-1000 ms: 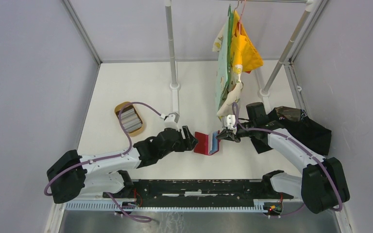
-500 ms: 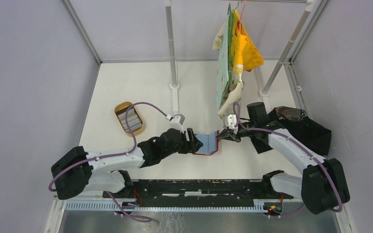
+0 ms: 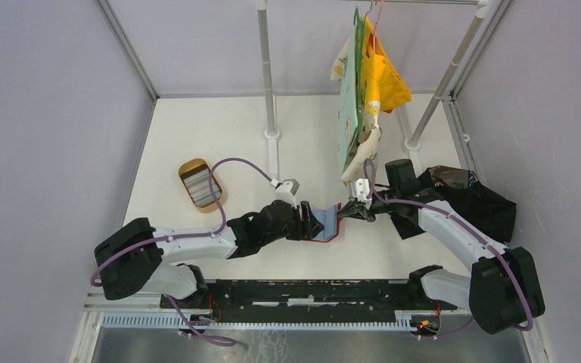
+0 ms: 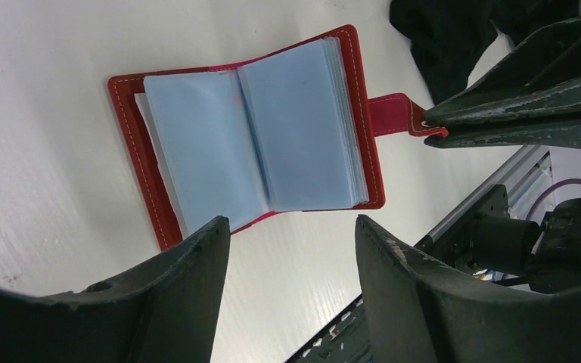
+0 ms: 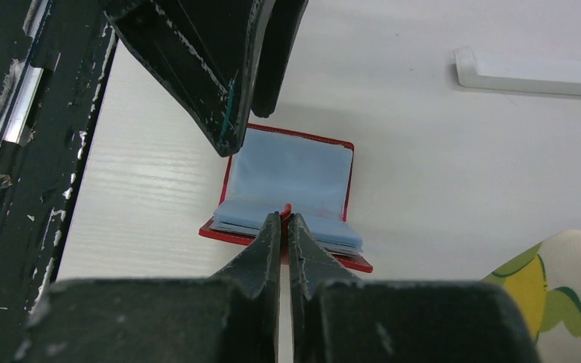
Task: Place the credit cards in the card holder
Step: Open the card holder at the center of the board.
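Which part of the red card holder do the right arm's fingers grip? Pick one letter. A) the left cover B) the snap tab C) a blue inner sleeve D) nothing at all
B: the right fingers are shut on the red snap tab, which sticks out from the edge of the open card holder as it is held above the table.

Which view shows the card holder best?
Left wrist: the card holder is open, both blue sleeves and its tab visible, the tab pinched by the right gripper. Top view shows it small, partly hidden by the left gripper; right wrist foreshortens it behind its fingers.
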{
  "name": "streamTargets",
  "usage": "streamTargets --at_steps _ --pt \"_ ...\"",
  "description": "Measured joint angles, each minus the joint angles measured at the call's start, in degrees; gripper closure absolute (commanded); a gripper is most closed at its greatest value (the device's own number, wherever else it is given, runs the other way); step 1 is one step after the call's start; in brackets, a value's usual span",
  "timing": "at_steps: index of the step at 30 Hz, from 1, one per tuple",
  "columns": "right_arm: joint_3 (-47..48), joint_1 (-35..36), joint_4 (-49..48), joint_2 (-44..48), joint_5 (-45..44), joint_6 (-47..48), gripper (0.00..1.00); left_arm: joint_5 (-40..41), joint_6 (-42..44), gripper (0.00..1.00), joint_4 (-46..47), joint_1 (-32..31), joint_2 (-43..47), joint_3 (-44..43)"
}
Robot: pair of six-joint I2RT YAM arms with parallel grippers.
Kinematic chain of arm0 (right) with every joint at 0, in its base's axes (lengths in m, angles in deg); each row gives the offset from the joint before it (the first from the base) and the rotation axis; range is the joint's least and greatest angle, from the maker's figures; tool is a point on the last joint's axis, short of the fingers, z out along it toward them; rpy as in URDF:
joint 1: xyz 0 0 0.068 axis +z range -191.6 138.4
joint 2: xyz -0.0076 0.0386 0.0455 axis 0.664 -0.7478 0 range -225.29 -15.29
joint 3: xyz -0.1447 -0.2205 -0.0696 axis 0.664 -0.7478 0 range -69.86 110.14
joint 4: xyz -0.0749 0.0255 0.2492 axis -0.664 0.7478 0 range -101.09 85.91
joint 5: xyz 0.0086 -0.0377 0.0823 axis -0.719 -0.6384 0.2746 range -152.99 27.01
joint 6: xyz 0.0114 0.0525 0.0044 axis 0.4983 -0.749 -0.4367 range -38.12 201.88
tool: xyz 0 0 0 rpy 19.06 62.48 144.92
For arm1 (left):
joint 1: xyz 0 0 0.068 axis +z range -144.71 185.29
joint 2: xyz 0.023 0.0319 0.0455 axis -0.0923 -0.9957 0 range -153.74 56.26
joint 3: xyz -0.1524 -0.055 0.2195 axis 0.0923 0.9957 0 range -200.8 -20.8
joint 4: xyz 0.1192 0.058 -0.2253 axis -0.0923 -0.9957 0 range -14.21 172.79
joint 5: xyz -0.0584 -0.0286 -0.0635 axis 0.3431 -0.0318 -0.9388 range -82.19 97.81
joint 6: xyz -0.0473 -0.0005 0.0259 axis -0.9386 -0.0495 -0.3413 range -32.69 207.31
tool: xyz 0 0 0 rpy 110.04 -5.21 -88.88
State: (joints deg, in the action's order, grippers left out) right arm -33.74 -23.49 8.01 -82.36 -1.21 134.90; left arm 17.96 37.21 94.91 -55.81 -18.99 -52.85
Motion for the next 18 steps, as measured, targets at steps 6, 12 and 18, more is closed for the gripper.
streamTargets --at_steps 6,12,18 --pt "0.0 -0.2 0.3 0.0 0.3 0.3 1.00 -0.7 0.1 0.26 1.0 -0.2 -4.1 -1.5" --pt "0.0 -0.2 0.3 0.0 0.4 0.4 1.00 -1.4 0.3 0.25 1.8 -0.2 -6.8 -3.6" --pt "0.0 -0.2 0.3 0.0 0.7 0.7 1.00 -1.7 0.3 0.25 2.2 -0.2 -10.3 -5.7"
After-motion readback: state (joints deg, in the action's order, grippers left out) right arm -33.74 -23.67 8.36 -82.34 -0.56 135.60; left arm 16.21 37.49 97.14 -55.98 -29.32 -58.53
